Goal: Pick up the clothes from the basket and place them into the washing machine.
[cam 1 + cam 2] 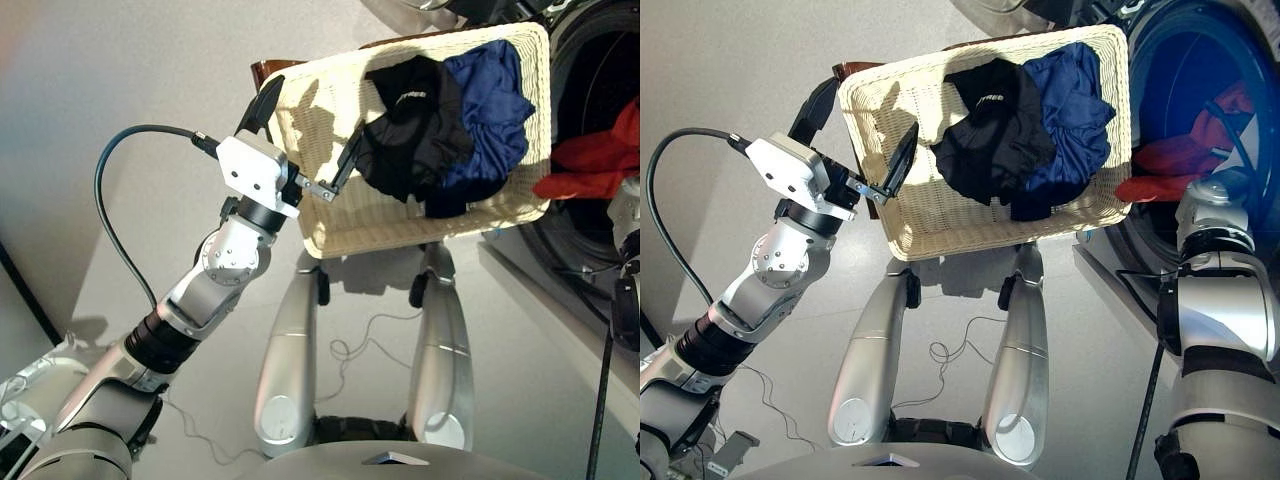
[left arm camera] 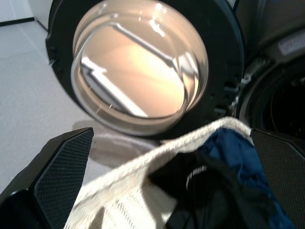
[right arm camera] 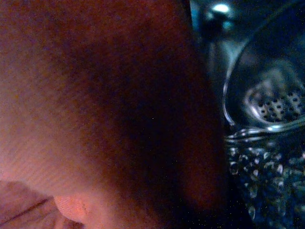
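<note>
Our left end effector [image 1: 303,132] hangs spread over the cream woven wicker basket's [image 1: 340,225] left rim; the black garment [image 1: 415,125] lies just rightward. We cannot tell the right end effector's state.

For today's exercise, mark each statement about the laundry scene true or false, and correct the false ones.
1. The black garment lies in the basket. True.
2. The navy garment hangs out of the drum. False: it lies in the basket beside the black one.
3. The red garment is at the washing machine mouth. True.
4. The left gripper grips the black garment. False: it is open and empty.
</note>
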Available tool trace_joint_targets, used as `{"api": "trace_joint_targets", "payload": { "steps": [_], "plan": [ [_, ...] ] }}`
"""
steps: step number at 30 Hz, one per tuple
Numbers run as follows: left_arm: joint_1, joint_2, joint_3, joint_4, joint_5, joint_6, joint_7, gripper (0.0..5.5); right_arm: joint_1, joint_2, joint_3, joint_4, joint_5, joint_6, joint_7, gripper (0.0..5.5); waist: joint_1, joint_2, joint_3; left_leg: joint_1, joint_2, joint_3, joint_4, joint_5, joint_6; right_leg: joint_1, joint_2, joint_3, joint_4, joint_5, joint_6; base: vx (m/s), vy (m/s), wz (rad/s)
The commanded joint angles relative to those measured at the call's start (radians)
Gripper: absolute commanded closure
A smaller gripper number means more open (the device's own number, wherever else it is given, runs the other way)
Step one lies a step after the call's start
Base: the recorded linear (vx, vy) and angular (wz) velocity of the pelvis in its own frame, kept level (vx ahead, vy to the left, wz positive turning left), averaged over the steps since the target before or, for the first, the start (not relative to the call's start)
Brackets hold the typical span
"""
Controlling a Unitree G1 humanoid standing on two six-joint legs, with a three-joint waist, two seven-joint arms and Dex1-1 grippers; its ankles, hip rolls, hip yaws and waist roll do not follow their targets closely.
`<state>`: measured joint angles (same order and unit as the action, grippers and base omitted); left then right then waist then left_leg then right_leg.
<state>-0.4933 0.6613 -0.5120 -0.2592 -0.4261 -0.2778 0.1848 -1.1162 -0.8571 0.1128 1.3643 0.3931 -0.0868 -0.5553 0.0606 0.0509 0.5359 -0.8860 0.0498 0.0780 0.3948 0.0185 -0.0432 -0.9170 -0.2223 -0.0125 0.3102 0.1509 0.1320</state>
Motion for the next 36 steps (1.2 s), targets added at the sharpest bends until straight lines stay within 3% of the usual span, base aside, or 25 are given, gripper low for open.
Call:
{"api": "trace_joint_targets", "payload": {
  "steps": [1,4,5,6,13,18,20,24,30,36],
  "plan": [
    [0.043,0.005,0.038,-0.186,-0.009,-0.055,0.010,0.00,-0.037,-0.260,0.086,-0.014,0.051,-0.008,-0.036,5.50,-0.022,0.045,-0.016,0.014,0.038,-0.017,0.088,-0.064,-0.059,0.021,0.031,0.023,0.161,-0.156,0.013,0.000,0.000,0.000],
    [0.045,0.012,0.044,-0.184,-0.015,-0.054,0.016,0.00,-0.025,-0.263,0.075,-0.012,0.075,-0.011,-0.031,5.50,-0.026,0.042,-0.016,0.005,0.047,-0.019,0.136,-0.093,-0.060,0.007,0.035,0.025,0.216,-0.188,0.008,0.000,0.000,0.000],
    [0.044,0.015,0.045,-0.181,-0.018,-0.054,0.015,0.00,-0.024,-0.259,0.068,-0.012,0.090,-0.012,-0.023,0.80,-0.027,0.040,-0.016,-0.003,0.047,-0.019,0.146,-0.090,-0.058,-0.001,0.035,0.025,0.225,-0.184,0.007,0.000,0.000,0.000],
    [0.042,0.018,0.045,-0.179,-0.018,-0.054,0.015,0.00,-0.023,-0.255,0.069,-0.013,0.100,-0.013,-0.013,0.00,-0.027,0.038,-0.016,-0.005,0.048,-0.019,0.153,-0.094,-0.056,-0.003,0.035,0.024,0.232,-0.186,0.006,0.000,0.000,0.000],
    [0.046,0.031,0.052,-0.178,-0.030,-0.053,0.016,0.00,-0.027,-0.219,0.067,-0.028,0.155,-0.033,0.017,0.00,-0.032,0.029,-0.016,-0.001,0.053,-0.019,0.180,-0.118,-0.055,0.002,0.038,0.023,0.258,-0.211,0.006,0.000,0.000,0.000],
    [0.057,0.011,0.069,-0.177,-0.030,-0.054,0.021,0.00,0.048,-0.121,0.048,-0.148,0.156,-0.084,0.012,0.00,-0.042,0.021,-0.016,0.015,0.053,-0.013,0.159,-0.113,-0.053,0.015,0.042,0.022,0.242,-0.208,0.005,0.000,0.000,0.000],
    [0.066,-0.009,0.081,-0.172,-0.024,-0.052,0.027,0.00,0.109,-0.061,0.020,-0.257,0.152,-0.117,-0.008,0.00,-0.050,0.013,-0.016,0.024,0.054,-0.009,0.150,-0.111,-0.052,0.022,0.047,0.022,0.234,-0.207,0.003,0.000,0.000,0.000],
    [0.085,-0.039,0.115,-0.157,0.006,-0.039,0.040,0.00,0.327,0.111,-0.046,-0.669,0.031,-0.173,-0.085,0.00,-0.074,-0.010,-0.016,0.045,0.057,-0.002,0.130,-0.109,-0.048,0.037,0.055,0.027,0.215,-0.203,0.000,0.000,0.000,0.000],
    [0.120,-0.065,0.118,-0.091,0.024,-0.025,0.041,0.00,0.618,0.305,-0.097,-1.059,-0.215,-0.151,-0.101,0.00,-0.091,-0.028,-0.016,0.080,0.058,0.001,0.114,-0.104,-0.041,0.067,0.058,0.033,0.209,-0.204,-0.004,0.015,-0.003,-0.097],
    [0.157,-0.087,0.104,0.006,0.083,0.006,0.065,0.00,0.770,0.389,-0.047,-1.272,-0.328,-0.148,-0.034,0.00,-0.106,-0.041,-0.016,0.109,0.064,0.009,0.108,-0.103,-0.037,0.092,0.064,0.039,0.202,-0.204,-0.005,0.000,0.000,0.000]
  ]
}}
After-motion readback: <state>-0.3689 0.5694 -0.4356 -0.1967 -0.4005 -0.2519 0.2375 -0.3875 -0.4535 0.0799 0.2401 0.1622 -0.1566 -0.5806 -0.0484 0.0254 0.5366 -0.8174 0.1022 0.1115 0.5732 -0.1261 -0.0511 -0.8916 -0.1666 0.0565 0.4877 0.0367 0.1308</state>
